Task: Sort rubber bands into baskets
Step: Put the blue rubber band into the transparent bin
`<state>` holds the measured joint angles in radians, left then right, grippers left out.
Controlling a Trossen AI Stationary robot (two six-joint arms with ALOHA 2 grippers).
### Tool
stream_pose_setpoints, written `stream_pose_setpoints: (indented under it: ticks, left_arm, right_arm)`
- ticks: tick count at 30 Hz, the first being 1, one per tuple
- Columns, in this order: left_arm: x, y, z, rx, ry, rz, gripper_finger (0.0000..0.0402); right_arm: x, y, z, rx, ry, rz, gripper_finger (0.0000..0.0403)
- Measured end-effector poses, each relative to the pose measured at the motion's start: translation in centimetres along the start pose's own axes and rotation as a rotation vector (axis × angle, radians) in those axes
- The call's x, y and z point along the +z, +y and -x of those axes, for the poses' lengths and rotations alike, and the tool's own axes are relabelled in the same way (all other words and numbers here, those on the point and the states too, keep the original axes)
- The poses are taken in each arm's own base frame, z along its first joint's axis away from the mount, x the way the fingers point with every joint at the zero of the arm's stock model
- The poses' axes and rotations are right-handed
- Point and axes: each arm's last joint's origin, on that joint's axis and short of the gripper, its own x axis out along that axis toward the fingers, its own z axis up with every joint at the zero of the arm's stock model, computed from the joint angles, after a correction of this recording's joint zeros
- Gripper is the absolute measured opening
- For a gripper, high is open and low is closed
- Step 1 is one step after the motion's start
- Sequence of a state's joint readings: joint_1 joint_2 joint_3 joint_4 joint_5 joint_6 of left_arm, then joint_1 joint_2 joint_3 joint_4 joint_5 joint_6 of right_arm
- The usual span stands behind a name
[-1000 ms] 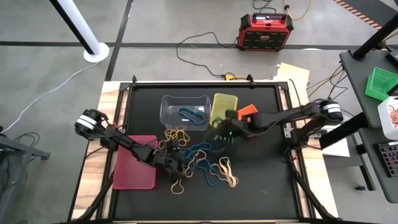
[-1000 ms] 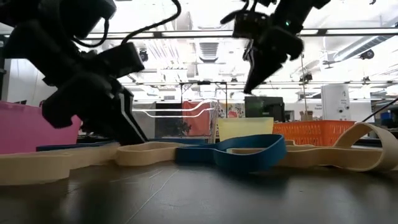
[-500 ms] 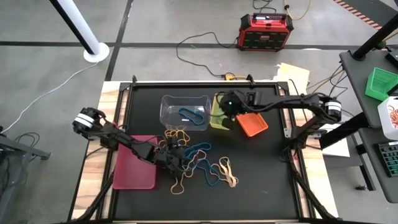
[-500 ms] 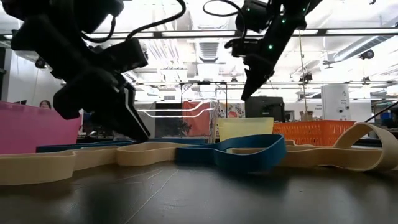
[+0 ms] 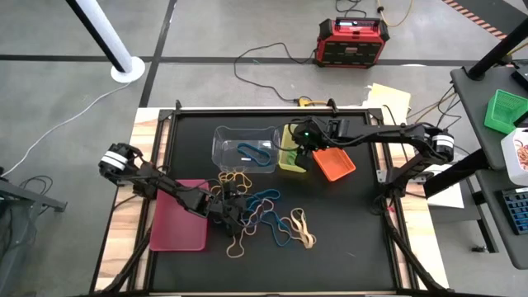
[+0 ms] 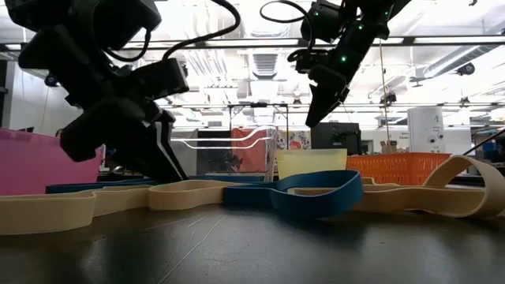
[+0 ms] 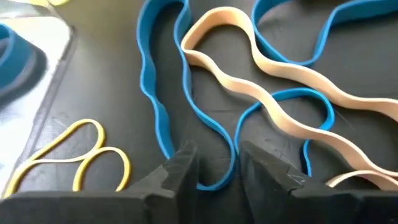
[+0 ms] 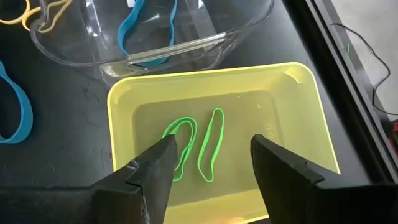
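Blue, tan and yellow rubber bands (image 5: pixel 266 216) lie tangled on the black mat. My left gripper (image 5: pixel 233 213) is low over them and open. Its fingers (image 7: pixel 183 171) stand on either side of the bent end of a blue band (image 7: pixel 216 182). My right gripper (image 8: pixel 211 180) hangs open above the yellow-green bin (image 5: pixel 293 148), where two green bands (image 8: pixel 198 149) lie on the floor. The clear tub (image 5: pixel 246 148) holds a blue band (image 8: pixel 144 30). The orange bin (image 5: pixel 334 163) stands to the right of the yellow-green bin, and the pink tray (image 5: pixel 177 219) lies at the left.
A tan band and a blue band (image 6: pixel 316 193) lie close to the low camera. A red power unit (image 5: pixel 353 41) and cables are on the floor beyond the far edge. A green crate (image 5: pixel 505 111) sits on a side desk at the right. The near strip of mat (image 5: pixel 330 264) is bare.
My right gripper has gone toward the table's far edge, from beside the pile of bands to above the yellow-green bin, uncovering the orange bin. My left gripper has stayed low over the pile.
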<state>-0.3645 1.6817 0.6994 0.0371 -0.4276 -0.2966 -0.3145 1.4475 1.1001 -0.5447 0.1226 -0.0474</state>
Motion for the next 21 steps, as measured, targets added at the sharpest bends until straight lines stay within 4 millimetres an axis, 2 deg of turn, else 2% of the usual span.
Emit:
stream_pose_setpoints:
  ticks: [9,15,21]
  left_arm:
    - [-0.2,-0.1,-0.2,0.003,0.010,0.001,0.0006]
    - [1.7,-0.2,1.1,-0.020,-0.056,-0.017,0.0001]
    - [4.5,0.8,4.7,0.008,-0.133,-0.076,0.0000]
  right_arm:
    - [-0.1,0.3,0.0,0.007,0.003,-0.003,0.0195]
    - [-0.2,0.6,0.0,0.013,0.015,0.002,0.0194]
    - [-0.6,1.1,0.1,0.027,0.055,-0.004,0.0194]
